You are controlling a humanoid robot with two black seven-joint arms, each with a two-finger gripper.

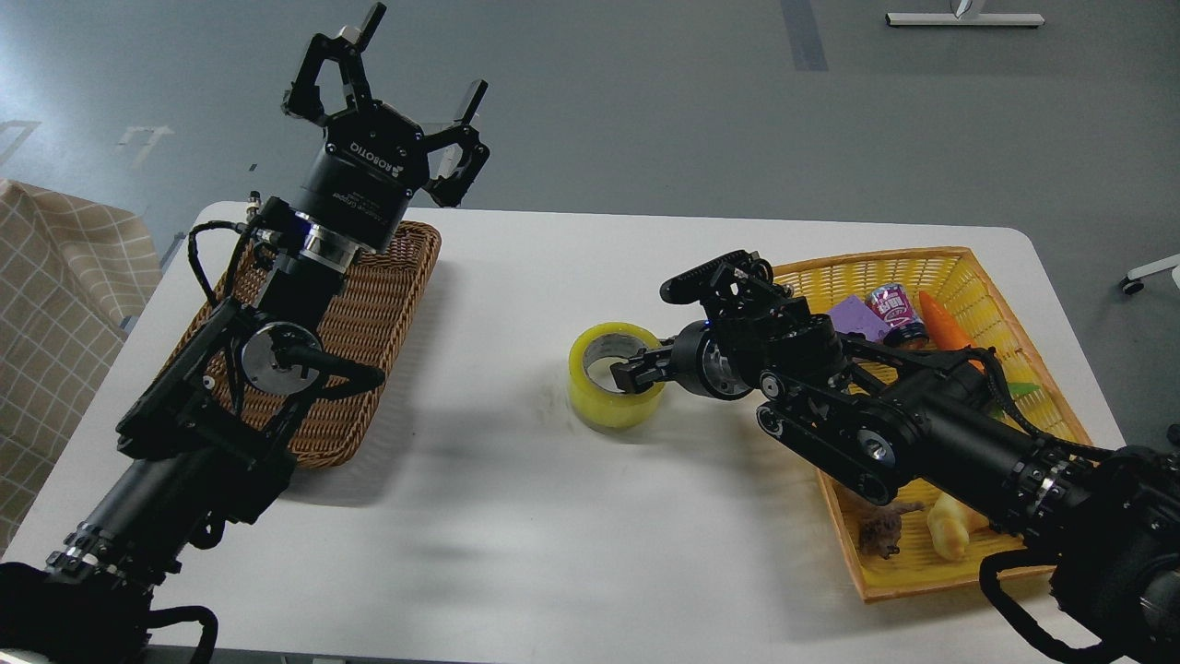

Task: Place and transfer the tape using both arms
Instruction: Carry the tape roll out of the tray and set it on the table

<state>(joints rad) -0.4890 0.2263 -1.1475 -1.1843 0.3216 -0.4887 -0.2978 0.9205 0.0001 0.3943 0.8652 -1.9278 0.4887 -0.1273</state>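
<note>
Grey floor stretches behind a white table that carries everything here. A brown wicker tray sits toward the table's left edge, apparently empty as far as the arm in front lets me see, and a yellow basket lies along the right edge, holding a small purple can, a carrot, a purple block and a few other toys.

The tape rests near the middle of the table, a little toward the yellow basket, tilted so its core opening faces up and to the right. The right gripper reaches in low from the basket side. One finger looks hooked into the core, and the other is closed in beside it at the roll's right wall. I judge the jaws to be closed on the roll's wall.

The left gripper is raised high over the far end of the wicker tray, its fingers spread wide and holding nothing.

So the step in hand looks like the first pickup by the right arm. The next move calls for lifting the roll clear and carrying it leftward toward the middle. The left arm would have to come down and meet it for the handover.
</note>
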